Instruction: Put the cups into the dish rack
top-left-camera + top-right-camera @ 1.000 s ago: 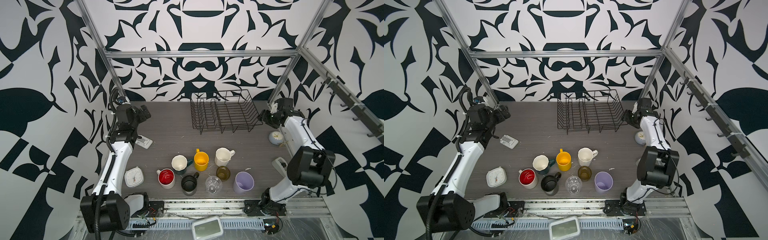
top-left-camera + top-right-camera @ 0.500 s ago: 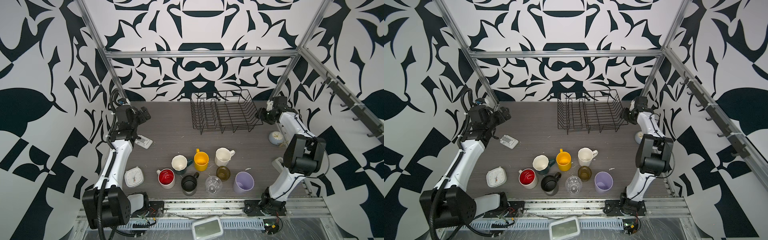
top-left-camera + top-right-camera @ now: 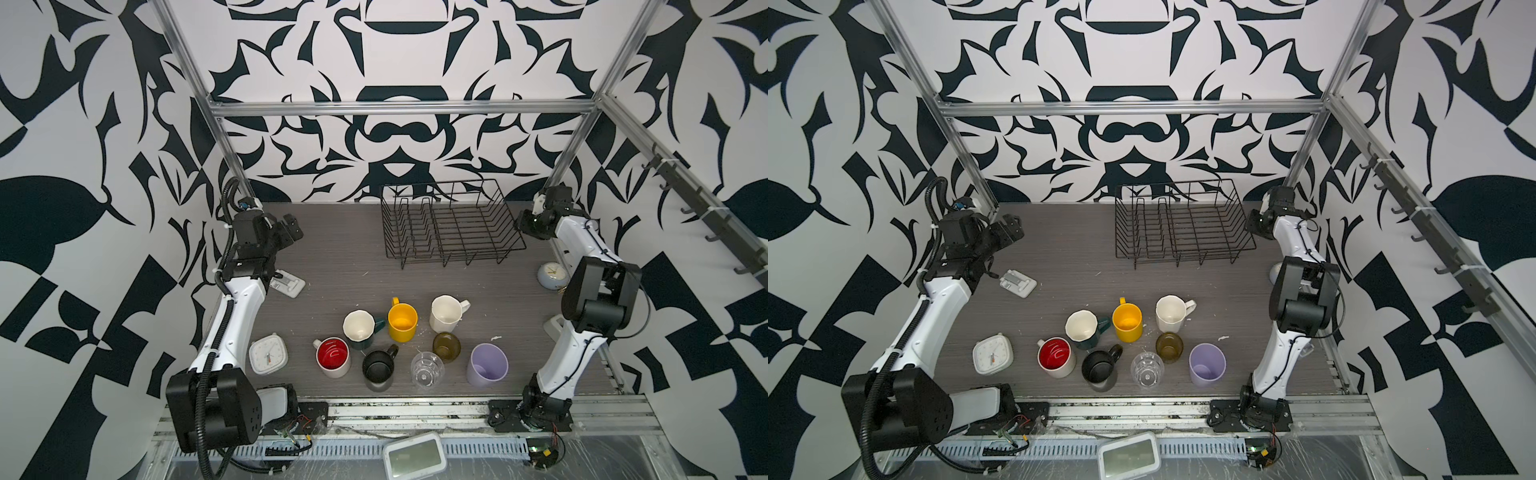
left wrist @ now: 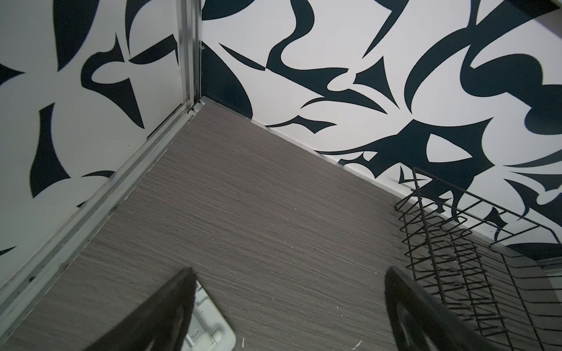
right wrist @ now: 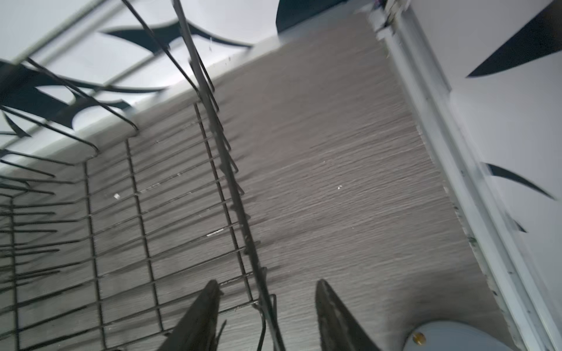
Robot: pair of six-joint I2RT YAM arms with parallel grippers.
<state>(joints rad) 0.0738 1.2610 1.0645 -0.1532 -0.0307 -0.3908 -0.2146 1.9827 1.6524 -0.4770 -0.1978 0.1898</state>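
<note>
Nothing is loaded yet; the rack stands empty at the far edge of the desk, right of the middle, and all eight cups stand mouths up in a loose group near the front edge, about its middle, well apart from the rack. At the back of the group are the teal mug, the yellow mug and the white mug; nearer the front edge are the red-inside mug, the black mug, the clear glass with the amber glass just behind it, and the lilac tumbler on the right.

The right gripper is at the right end of the rack, near the far right corner of the desk; its fingers are apart and the top wire of that end wall runs between them, not pinched as far as the blurred wrist view shows. I judge it is about to take the rack by this wire, perhaps to bring it nearer to the cups.

The left gripper hangs over bare desk near the far left corner; its fingers are wide apart and hold nothing.

So the whole task is left; eight cups wait to be carried across and set inside the rack.
</note>
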